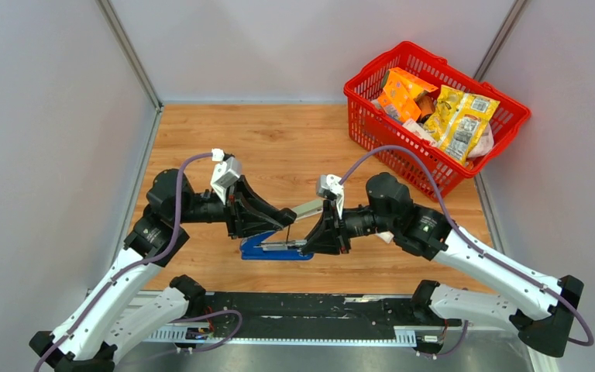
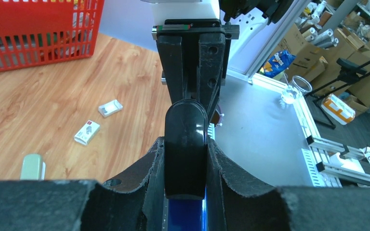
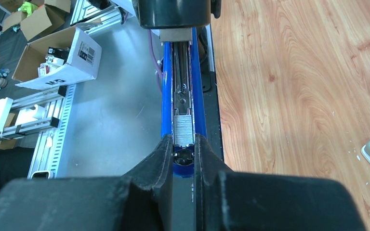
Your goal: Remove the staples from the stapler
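Over on the left side, my left gripper (image 2: 185, 144) is clamped on the black rounded front end (image 2: 185, 126) of the blue stapler's raised top arm, one finger pressed against each flank. The stapler is held in the air above the wooden table (image 1: 294, 147) between the two arms. Its magazine channel is open to the right wrist camera, and I can see the staples (image 3: 184, 130) sitting in it as a short grey ribbed strip close to the front end. My right gripper (image 3: 183, 148) has its fingers closed against both sides of that front end, just beyond the strip. Past the stapler a pale green object (image 1: 307, 208) rests on the wood. Two small white boxes (image 2: 87, 132) lie farther right, and a red basket (image 1: 372, 116) of packets stands in the far right corner.
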Action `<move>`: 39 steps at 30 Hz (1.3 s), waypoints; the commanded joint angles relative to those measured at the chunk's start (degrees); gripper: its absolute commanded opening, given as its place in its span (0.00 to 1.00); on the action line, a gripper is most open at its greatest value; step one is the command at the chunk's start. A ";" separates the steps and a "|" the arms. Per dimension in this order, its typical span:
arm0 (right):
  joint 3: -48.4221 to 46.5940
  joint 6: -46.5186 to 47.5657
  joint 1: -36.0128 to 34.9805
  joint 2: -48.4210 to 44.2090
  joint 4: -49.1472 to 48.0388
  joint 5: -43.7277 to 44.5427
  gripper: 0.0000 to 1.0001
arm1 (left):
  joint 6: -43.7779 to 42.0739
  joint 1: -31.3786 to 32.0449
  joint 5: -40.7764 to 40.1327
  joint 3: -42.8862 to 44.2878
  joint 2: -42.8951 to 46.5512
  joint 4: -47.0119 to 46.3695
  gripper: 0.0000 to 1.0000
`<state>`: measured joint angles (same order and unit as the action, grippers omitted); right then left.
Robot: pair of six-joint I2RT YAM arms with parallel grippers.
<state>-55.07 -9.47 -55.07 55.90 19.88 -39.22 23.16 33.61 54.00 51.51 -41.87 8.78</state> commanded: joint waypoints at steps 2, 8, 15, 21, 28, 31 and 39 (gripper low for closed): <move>-3.02 -0.81 -0.74 1.05 4.11 3.18 0.14 | 0.58 -0.03 -1.00 1.14 0.30 -10.98 0.00; -7.06 0.77 -0.74 1.05 7.36 6.43 0.34 | -1.62 0.32 -0.74 1.32 -0.06 -6.94 0.00; -9.35 1.91 -0.74 0.09 10.61 9.42 0.45 | -3.47 0.41 -0.65 1.14 0.47 -4.38 0.00; -12.16 3.76 -0.74 -1.41 14.39 12.50 0.51 | -4.17 0.41 -0.82 0.88 0.21 -3.50 0.00; -17.17 4.38 -0.74 -1.32 16.33 16.54 0.55 | -5.23 0.41 -2.84 0.79 -0.32 -2.01 0.00; -19.02 3.50 -0.83 -0.44 16.33 17.33 0.53 | -5.67 0.41 -4.86 1.23 -0.58 -0.43 0.00; -21.13 -0.98 -0.74 3.95 12.56 21.64 0.03 | -6.11 0.50 -9.34 1.93 -1.55 1.24 0.00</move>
<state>-74.00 -7.40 -55.48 57.39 35.83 -20.53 18.04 33.78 47.31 51.27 -43.68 12.51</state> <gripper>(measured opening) 0.186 0.368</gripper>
